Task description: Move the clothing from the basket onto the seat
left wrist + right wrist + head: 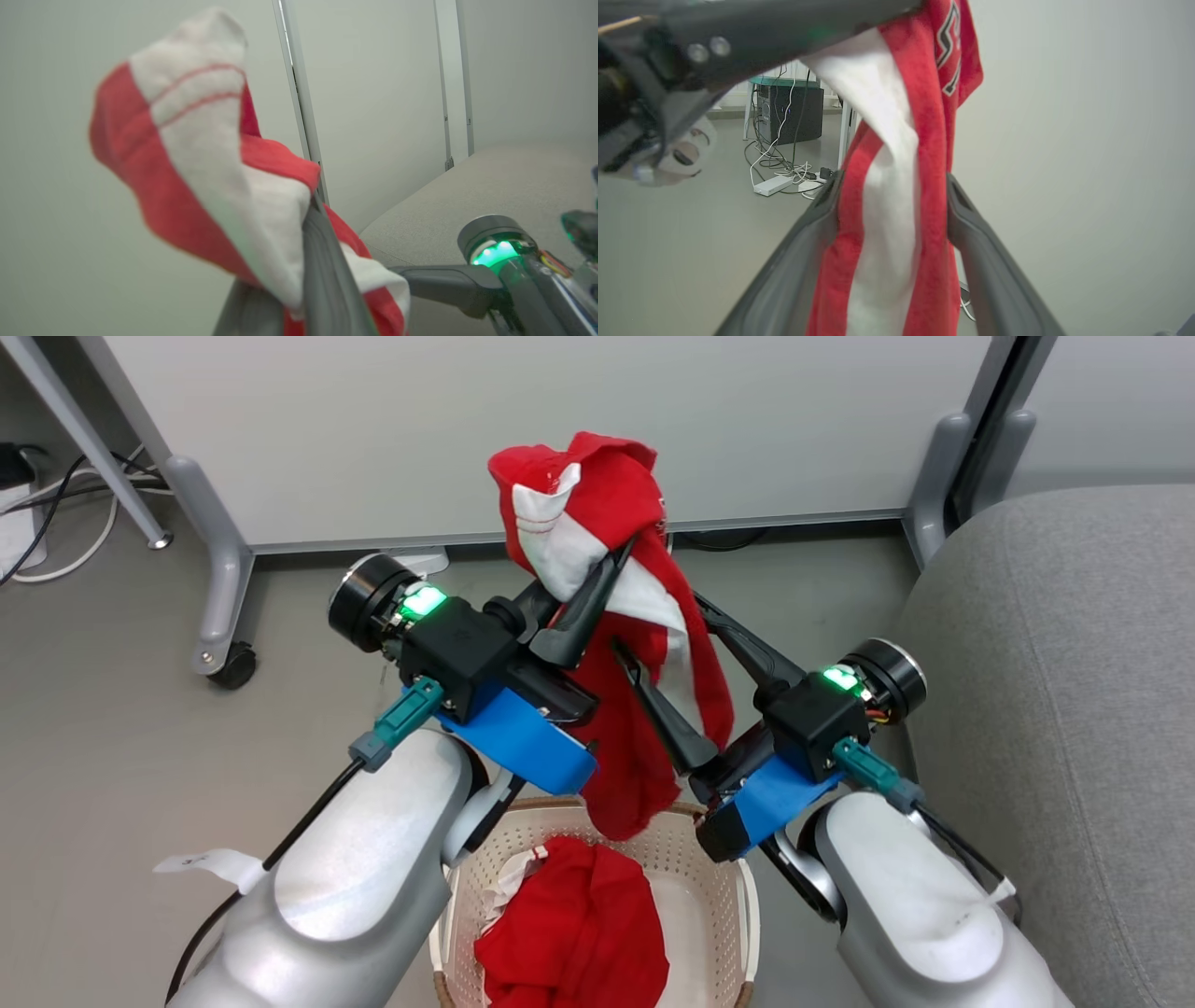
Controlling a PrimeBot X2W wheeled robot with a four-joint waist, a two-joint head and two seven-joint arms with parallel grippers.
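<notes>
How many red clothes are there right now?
2. One garment hangs from the left end effector above the basket; the other garment lies inside the basket. More may be hidden beneath it.

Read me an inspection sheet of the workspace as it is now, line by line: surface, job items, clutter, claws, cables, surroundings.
Surface: grey floor; the basket stands on it, between the arms.
Job's things: lifted garment hangs above the basket, not on the seat; second garment lies in the basket; the seat's visible part is bare.
Clutter: computer tower on the floor.
Grippers: left claw shut on the lifted garment's top; right claw open, one finger on either side of the hanging cloth.
Cables: loose cables at far left; power strip with cords.
Surroundings: white partition behind, on a castor.
</notes>
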